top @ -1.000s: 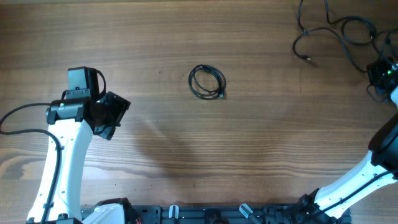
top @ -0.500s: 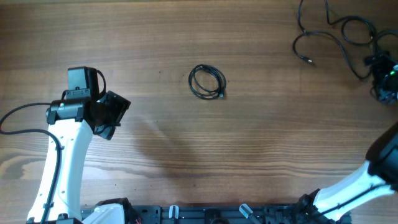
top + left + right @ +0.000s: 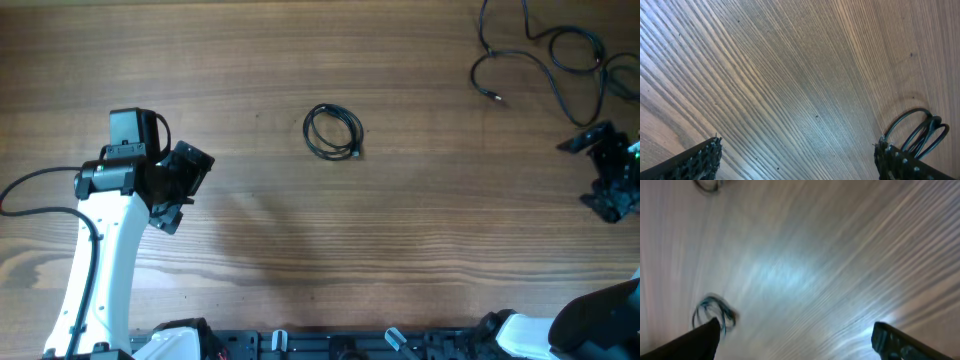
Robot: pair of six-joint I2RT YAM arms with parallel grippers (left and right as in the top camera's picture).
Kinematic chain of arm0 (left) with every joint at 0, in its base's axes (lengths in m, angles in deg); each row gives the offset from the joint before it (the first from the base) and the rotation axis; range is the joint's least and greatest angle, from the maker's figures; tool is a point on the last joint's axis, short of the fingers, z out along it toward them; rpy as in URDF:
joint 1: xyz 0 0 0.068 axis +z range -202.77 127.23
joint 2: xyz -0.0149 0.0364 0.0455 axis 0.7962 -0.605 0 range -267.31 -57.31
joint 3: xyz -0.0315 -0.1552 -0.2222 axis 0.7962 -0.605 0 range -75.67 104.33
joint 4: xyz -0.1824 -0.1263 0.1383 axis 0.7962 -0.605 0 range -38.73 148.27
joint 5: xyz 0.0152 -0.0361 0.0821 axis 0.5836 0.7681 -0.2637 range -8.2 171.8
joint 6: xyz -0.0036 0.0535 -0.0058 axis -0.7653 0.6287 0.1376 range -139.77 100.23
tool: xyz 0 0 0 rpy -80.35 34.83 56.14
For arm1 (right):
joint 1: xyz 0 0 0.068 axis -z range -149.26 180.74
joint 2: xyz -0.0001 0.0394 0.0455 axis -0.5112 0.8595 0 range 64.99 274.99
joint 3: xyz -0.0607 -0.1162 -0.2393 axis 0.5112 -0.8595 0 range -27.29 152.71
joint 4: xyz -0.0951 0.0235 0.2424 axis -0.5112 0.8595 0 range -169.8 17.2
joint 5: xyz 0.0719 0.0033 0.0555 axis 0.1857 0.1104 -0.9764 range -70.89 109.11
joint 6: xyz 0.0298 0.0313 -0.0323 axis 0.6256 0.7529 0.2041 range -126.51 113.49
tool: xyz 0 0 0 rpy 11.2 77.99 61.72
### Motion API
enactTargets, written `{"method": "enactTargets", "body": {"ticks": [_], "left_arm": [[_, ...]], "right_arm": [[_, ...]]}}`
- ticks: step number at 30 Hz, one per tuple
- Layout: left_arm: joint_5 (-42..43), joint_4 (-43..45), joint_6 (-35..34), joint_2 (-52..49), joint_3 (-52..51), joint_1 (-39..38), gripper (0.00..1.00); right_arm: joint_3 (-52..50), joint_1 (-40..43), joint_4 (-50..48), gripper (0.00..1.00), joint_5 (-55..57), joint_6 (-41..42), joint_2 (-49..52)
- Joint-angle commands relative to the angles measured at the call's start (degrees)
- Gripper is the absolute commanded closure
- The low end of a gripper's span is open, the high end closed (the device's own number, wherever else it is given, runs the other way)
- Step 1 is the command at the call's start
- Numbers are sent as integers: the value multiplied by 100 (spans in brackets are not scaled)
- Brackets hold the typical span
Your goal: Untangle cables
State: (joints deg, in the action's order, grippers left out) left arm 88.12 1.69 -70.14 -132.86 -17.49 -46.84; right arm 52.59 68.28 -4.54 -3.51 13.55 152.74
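Cables [image 3: 333,132] lie in two places on the bench [image 3: 420,250]: we see a small black coil [image 3: 917,131] at mid-width, toward the far side, and loose curling strands [image 3: 545,55] at the far right corner. The left hand [image 3: 183,188] sits left of the coil, well apart from it, fingers spread wide and empty. The right hand [image 3: 598,172], near the right edge, likewise has its fingers apart, holding nothing; its wrist view is blurred.

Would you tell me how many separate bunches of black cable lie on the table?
2: a small coiled bundle near the centre, and loose curling strands at the overhead view's top right; more may lie out of frame.
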Motion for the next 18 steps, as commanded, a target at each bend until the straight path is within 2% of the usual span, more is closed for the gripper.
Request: {"method": "enactTargets", "body": {"ticks": [1,3,9,12,18], "left_arm": [[48,2,2,-33,-22,-20,0],[48,2,2,-33,-22,-20,0],[48,4,2,-33,-22,-20,0],[48,2,2,-33,-22,-20,0],[48,4,2,-33,-22,-20,0]], "right_arm": [[-7,-129,568,0,-474,-568,-109],[-7,-632,839,0,-861,-807,-129],[-7,-1733,1058,0,-745,-968,-402],[-7,-1788,1121,0,-684,-1375,-750],[-7,-1788,1091,0,-754,-1386,-1513]]}}
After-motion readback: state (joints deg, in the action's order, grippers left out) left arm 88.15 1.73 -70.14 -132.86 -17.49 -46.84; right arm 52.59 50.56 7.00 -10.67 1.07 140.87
